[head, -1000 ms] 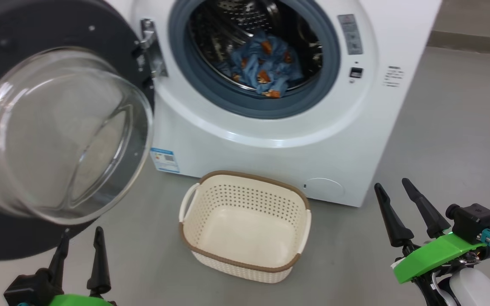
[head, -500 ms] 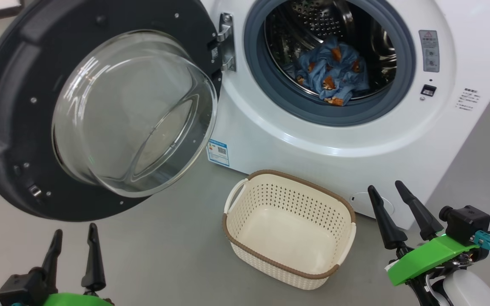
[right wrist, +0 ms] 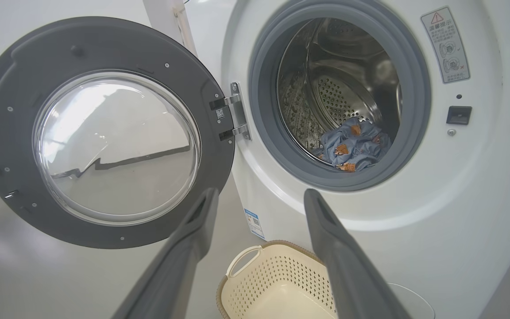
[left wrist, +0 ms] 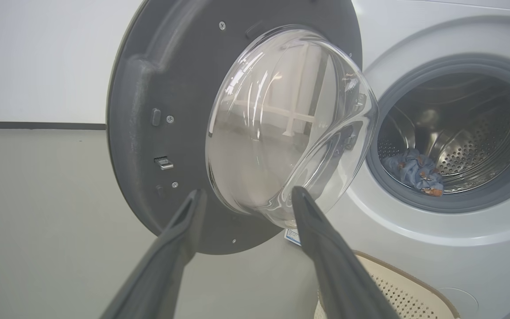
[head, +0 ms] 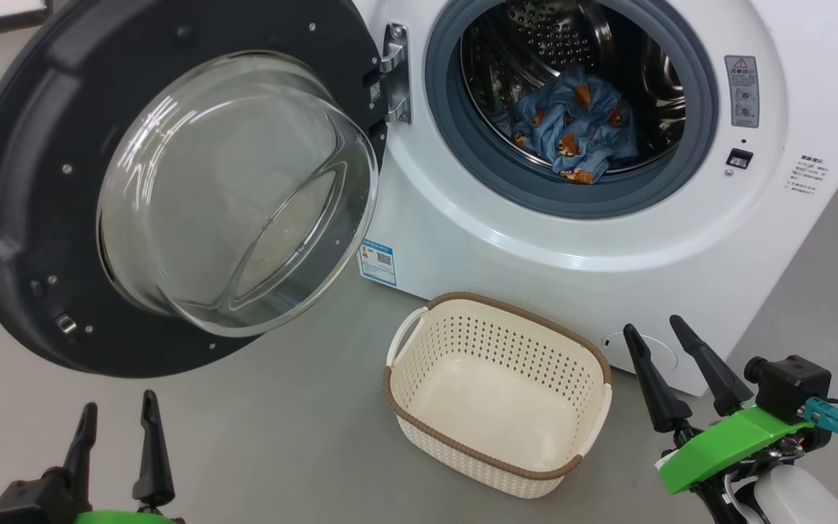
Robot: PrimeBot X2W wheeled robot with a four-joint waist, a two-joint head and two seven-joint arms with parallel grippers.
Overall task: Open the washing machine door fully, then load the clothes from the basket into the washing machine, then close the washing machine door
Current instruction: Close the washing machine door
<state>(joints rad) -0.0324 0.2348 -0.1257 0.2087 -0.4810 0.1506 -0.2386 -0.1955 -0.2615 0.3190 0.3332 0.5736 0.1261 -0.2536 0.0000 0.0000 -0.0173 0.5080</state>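
The white washing machine stands with its round black-rimmed door swung wide to the left, its glass bowl bulging toward me. Blue clothes with orange figures lie inside the steel drum, also seen as clothes in the right wrist view. The cream basket sits on the floor before the machine with nothing inside it. My left gripper is open at the lower left, below the door. At the lower right my right gripper is open beside the basket, holding nothing.
Grey floor stretches around the basket and under the door. A blue label and a round flap mark the machine's lower front. A pale wall with a dark baseboard runs behind the door.
The whole head view has shifted, so the door, machine and basket sit further right than a second ago; this is camera motion. Both grippers stay open and low.
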